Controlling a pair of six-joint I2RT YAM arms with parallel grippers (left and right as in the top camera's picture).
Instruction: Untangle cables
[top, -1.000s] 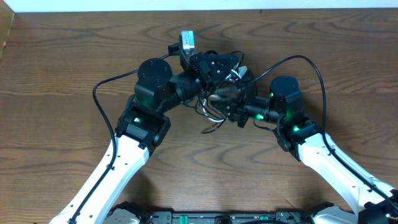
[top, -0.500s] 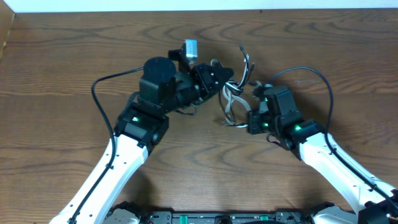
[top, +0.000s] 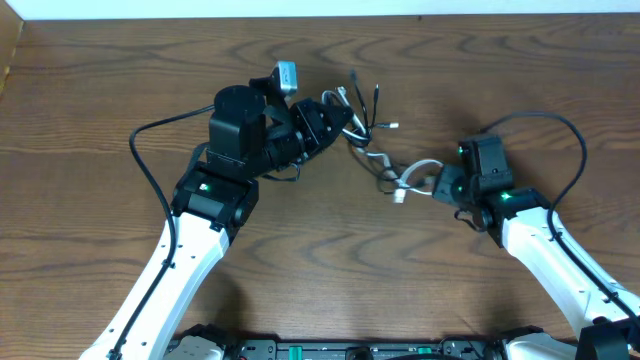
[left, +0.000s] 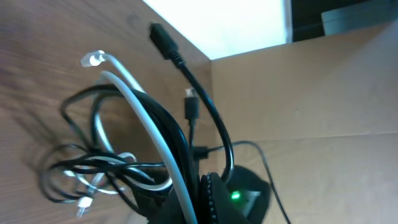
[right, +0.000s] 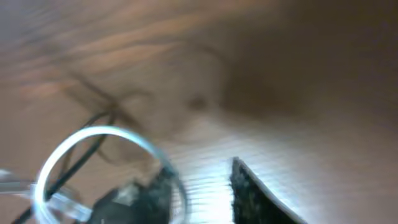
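Observation:
The black and white cables (top: 372, 150) stretch between my two grippers. My left gripper (top: 335, 125) is shut on a bundle of both cords. In the left wrist view the cables (left: 149, 137) run up out of the left gripper's jaws (left: 196, 202), with black plug ends fanned out above. My right gripper (top: 440, 185) is partly open at a loop of the white cable (top: 420, 168), and a white plug (top: 400, 195) hangs beside it. The right wrist view is blurred. There the white loop (right: 93, 155) runs against the left finger of the right gripper (right: 202, 193).
The brown wooden table (top: 330, 260) lies under both arms. Thick black arm wires arc out at the far left (top: 150, 150) and far right (top: 570, 135). A white wall edge (top: 300, 8) runs along the back.
Both grippers were together at the tangle. The left has pulled back left and the right has pulled back right, drawing the white cable out between them.

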